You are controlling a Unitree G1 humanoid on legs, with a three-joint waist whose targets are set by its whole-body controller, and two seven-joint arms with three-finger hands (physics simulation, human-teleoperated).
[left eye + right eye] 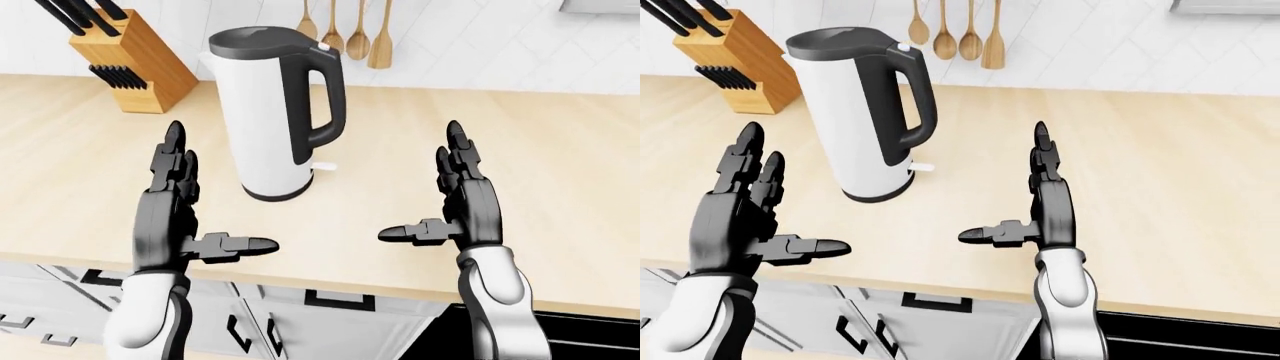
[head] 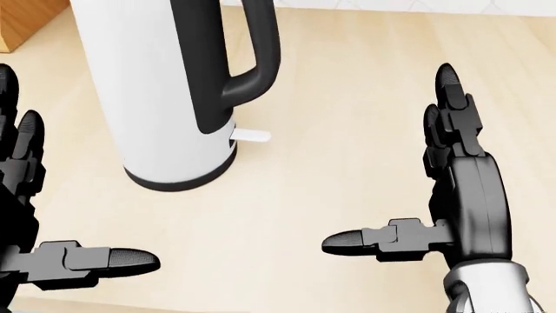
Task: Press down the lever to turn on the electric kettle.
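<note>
the lever [image 2: 250,136] juts from the kettle [image 1: 262,112] base toward the open, empty right hand [image 2: 465,195], the nearer one; left hand [image 1: 165,217] also open

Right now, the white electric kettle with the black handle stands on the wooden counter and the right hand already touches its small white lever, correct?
Not quite. The right hand hovers open, apart from the small white lever, as the head view shows. The white electric kettle does stand on the wooden counter.
</note>
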